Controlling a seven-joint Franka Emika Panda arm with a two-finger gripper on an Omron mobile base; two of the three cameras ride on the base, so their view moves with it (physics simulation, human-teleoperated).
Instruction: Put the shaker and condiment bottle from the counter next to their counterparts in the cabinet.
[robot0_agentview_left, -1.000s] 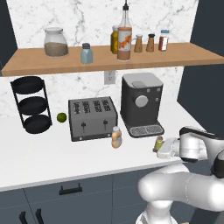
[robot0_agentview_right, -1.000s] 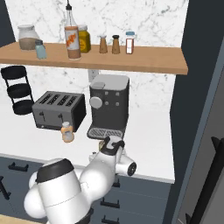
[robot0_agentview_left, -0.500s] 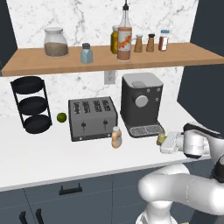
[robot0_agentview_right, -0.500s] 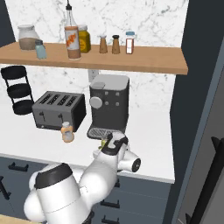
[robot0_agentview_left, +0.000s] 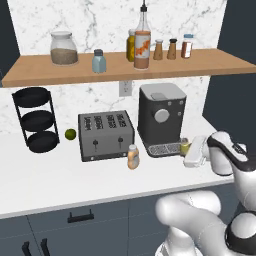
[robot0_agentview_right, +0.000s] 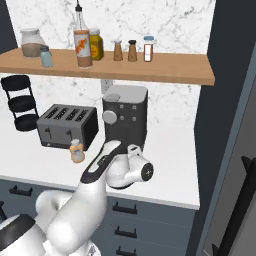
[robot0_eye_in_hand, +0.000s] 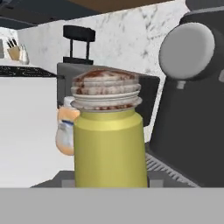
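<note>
White worktop runs under a long tan shelf on a marble wall, and the counter (robot0_agentview_left: 45, 185) carries a toaster (robot0_agentview_left: 106, 135) and a dark coffee machine (robot0_agentview_left: 161, 119). At the machine's front right corner is the shaker (robot0_agentview_left: 185, 146), held upright above the counter and just beside the drip tray. The gripper (robot0_agentview_left: 189, 150) lies low and level there, reaching in from the side, which suits a short cylinder standing upright. In the hand view the shaker (robot0_eye_in_hand: 109, 140) sits squarely between the dark tips, so the jaws look closed around its yellow body below the cap. The condiment bottle (robot0_agentview_left: 132, 156) waits on the counter in front of the toaster, untouched. Up in the cabinet (robot0_agentview_left: 125, 67), the pale blue shaker (robot0_agentview_left: 99, 61) and the tall spouted bottle (robot0_agentview_left: 142, 42) mark the target spots; a lift clear of the shelf edge seems next.
</note>
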